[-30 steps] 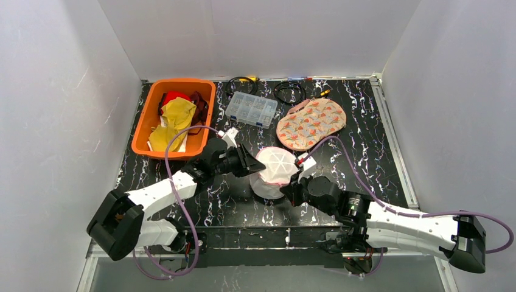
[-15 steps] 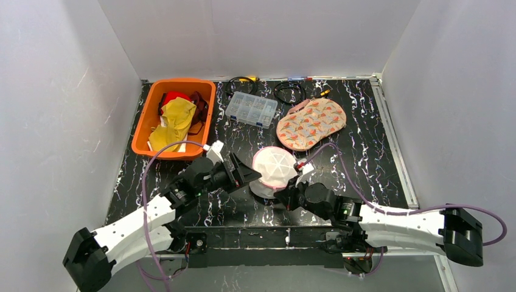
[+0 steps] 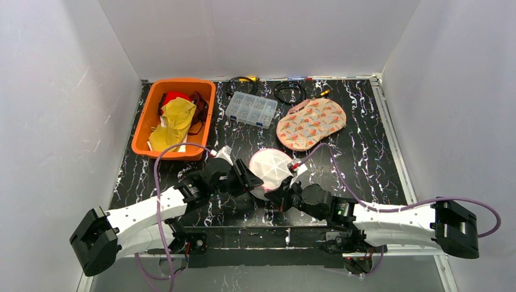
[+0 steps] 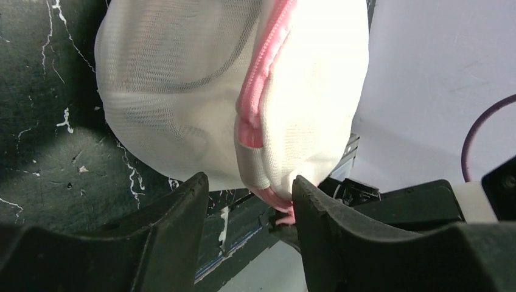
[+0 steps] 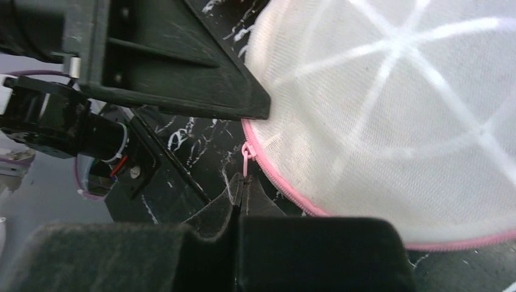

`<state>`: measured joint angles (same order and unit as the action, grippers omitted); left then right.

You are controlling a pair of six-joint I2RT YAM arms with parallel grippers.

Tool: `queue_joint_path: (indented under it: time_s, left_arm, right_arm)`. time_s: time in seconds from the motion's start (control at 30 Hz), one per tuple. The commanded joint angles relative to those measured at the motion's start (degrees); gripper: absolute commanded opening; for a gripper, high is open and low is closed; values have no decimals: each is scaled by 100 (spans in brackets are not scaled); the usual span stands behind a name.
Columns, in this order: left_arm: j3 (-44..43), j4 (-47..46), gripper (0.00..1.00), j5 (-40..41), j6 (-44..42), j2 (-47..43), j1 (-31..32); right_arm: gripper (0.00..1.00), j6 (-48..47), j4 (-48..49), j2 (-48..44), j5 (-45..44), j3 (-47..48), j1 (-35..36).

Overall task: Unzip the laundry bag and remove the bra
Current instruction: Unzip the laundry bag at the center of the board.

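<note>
Bag [image 3: 272, 168] mid-table, tipped on edge between both grippers. At left, left gripper [image 4: 249, 182] spread, straddling the bag's lower rim without clamping it: likely to let the whole bag drag along under any tug. At right, right gripper [image 5: 240, 196] pressed together on the pink pull [image 5: 246, 159]; thin hold, could slip off, or jam mesh into the zip [image 4: 261, 73].

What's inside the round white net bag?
Only a faint dark curved edge shows through the round white mesh laundry bag. Its pink zipper looks closed, so whatever is inside is hidden.
</note>
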<state>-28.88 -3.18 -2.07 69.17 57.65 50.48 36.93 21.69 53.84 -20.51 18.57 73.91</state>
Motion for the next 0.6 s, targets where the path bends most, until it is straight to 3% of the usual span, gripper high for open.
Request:
queue_joint_path:
  time_s: [0.0, 0.27, 0.57]
  left_arm:
    - [-214, 28, 49, 422, 164, -33, 31]
    - [-223, 93, 34, 718, 180, -100, 28]
    - [-247, 281, 0, 855, 163, -255, 24]
  right_arm:
    - [1, -113, 702, -87, 130, 110, 65]
    - [1, -140, 639, -72, 106, 126, 140]
    - [1, -205, -112, -397, -172, 180, 171]
